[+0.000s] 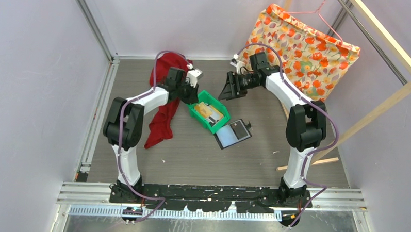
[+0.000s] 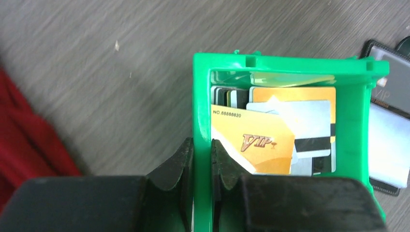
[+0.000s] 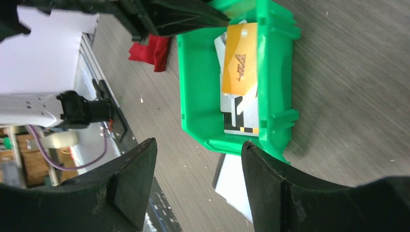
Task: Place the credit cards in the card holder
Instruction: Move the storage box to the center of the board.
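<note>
Several credit cards, yellow-orange, white and grey, lie in a green bin; they also show in the left wrist view and right wrist view. The black card holder lies open on the table just right of the bin, pale pockets up; it also shows in the left wrist view and in the right wrist view. My left gripper is shut on the bin's left wall. My right gripper is open and empty, hovering above the table behind the bin.
A red cloth lies under and behind the left arm. A floral fabric bag leans at the back right beside a wooden frame. Walls close in both sides.
</note>
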